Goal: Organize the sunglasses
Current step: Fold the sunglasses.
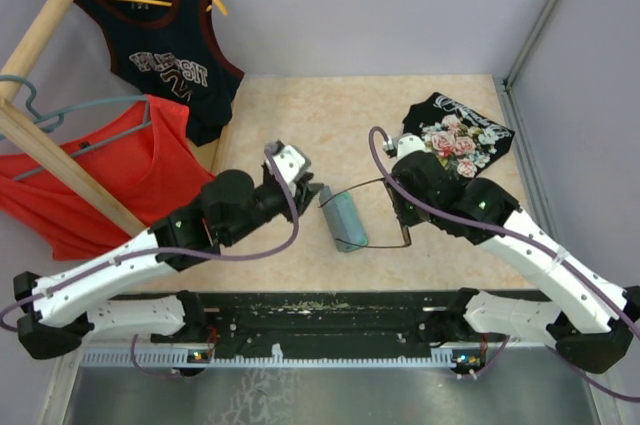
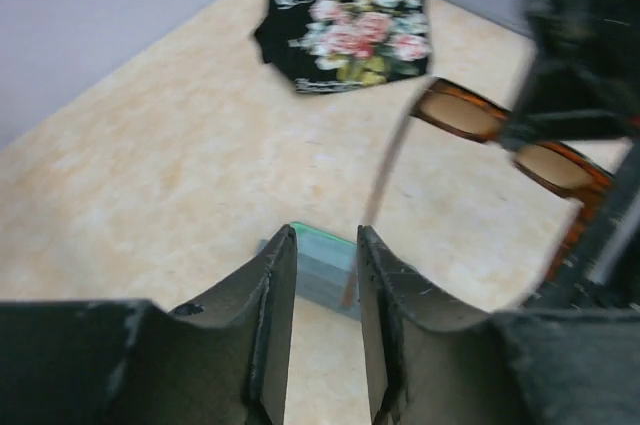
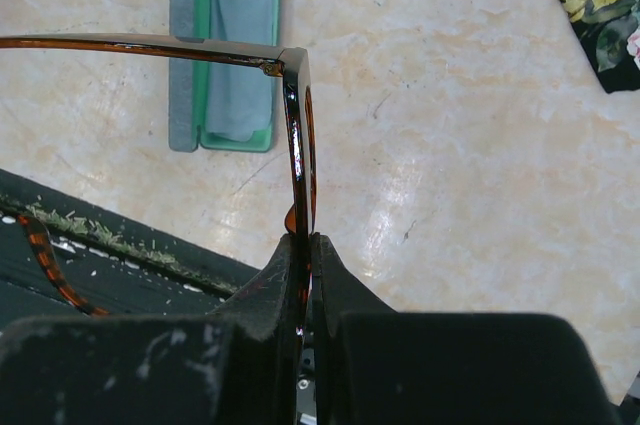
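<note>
The sunglasses [image 3: 297, 125] are brown with thin frames. My right gripper [image 3: 308, 245] is shut on their front frame and holds them above the table, with both temple arms unfolded toward the left. In the top view the right gripper [image 1: 405, 213] is just right of the open grey-blue case [image 1: 343, 222]. The case [image 3: 205, 45] has a green lining and a light blue cloth [image 3: 240, 55] lying inside. My left gripper [image 2: 325, 245] is open at the far end of the case [image 2: 325, 270]. One temple arm [image 2: 385, 165] ends just short of its fingers, and neither finger clamps it.
A folded black floral shirt [image 1: 458, 135] lies at the back right. A wooden rack at left holds a black jersey [image 1: 165, 55] and a red top [image 1: 110, 175] on hangers. A black rail [image 1: 320, 310] runs along the near edge. Walls close the back and right.
</note>
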Controlling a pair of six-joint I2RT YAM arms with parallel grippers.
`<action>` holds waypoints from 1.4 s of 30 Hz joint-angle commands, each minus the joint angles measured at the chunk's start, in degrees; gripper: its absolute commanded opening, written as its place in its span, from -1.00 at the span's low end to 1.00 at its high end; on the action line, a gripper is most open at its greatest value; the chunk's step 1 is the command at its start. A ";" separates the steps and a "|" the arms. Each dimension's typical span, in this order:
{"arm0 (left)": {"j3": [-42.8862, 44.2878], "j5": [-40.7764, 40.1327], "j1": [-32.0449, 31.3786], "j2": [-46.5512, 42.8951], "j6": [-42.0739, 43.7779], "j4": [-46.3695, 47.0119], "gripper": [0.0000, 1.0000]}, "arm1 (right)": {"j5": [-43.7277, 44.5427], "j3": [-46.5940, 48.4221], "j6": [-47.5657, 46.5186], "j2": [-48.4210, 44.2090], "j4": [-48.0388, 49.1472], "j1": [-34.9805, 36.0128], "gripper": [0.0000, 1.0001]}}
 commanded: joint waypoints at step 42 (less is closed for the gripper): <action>4.44 14.15 11.53 18.41 -6.51 1.46 -1.00 | -2.32 1.78 3.56 6.78 12.49 0.45 -1.00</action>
